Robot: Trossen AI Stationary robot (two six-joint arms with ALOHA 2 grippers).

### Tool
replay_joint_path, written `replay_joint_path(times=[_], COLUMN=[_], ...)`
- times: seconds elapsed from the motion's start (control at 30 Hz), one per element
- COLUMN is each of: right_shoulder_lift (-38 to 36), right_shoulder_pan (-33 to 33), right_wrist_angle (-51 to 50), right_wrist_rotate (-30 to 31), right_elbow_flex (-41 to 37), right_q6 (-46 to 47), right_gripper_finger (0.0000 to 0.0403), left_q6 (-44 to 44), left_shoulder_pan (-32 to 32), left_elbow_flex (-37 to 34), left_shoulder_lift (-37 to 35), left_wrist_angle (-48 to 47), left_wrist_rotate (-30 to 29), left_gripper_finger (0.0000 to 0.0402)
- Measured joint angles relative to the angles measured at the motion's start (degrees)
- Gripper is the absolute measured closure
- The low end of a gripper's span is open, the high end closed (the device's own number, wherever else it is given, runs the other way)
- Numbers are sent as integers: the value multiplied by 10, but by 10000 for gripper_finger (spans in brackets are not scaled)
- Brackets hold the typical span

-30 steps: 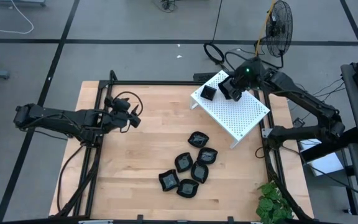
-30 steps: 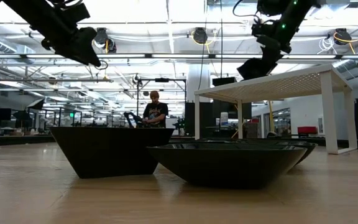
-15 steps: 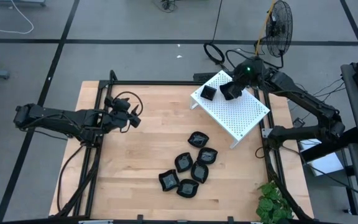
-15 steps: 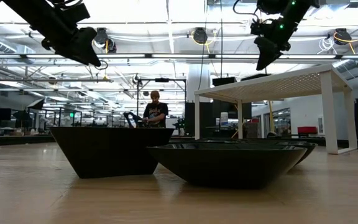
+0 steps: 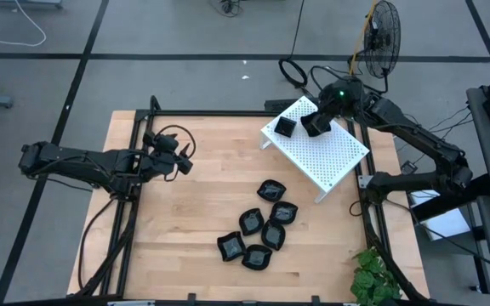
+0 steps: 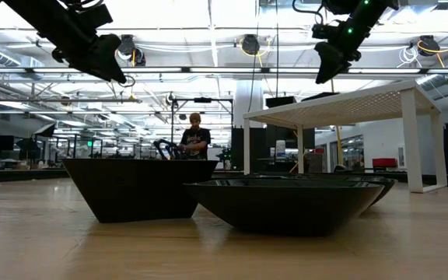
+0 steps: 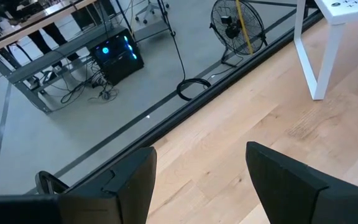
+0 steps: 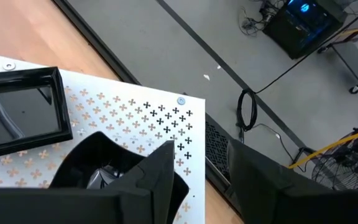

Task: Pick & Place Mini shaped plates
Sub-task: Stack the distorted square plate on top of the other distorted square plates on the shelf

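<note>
Upper right of the high view, the right gripper [image 5: 311, 125] hovers over the white rack [image 5: 330, 157], fingers spread and empty; 1 rounded black plate [image 8: 104, 165] sits just below them, beside a square plate [image 5: 286, 127]. 6 more plates [image 5: 262, 229] cluster at lower centre, while the left gripper [image 5: 182, 158] waits at left, fingers apart, holding nothing.

Right end effector [image 5: 311, 124] raised, fingers apart, left end effector [image 5: 179, 158] idle, open

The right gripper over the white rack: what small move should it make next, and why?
Probably lift clear and head for the plates on the table. The right gripper stands open above the white rack, a dish lies below its fingers, beside the square plate.
</note>
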Motion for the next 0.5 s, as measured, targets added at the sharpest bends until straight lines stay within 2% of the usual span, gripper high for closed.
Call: replay_joint_path(times=[0.2, 0.5], right_shoulder_lift=[0, 0], right_shoulder_pan=[0, 0], right_wrist_angle=[2, 5], right_wrist_rotate=[0, -2], right_elbow_flex=[0, 0], right_q6=[-1, 0], right_gripper_finger=[267, 268], left_q6=[1, -1], left_shoulder_pan=[0, 0], left_elbow_flex=[0, 0], left_shoulder_lift=[0, 0], left_wrist_angle=[2, 2], left_wrist_rotate=[28, 29], left_gripper_finger=[151, 151])
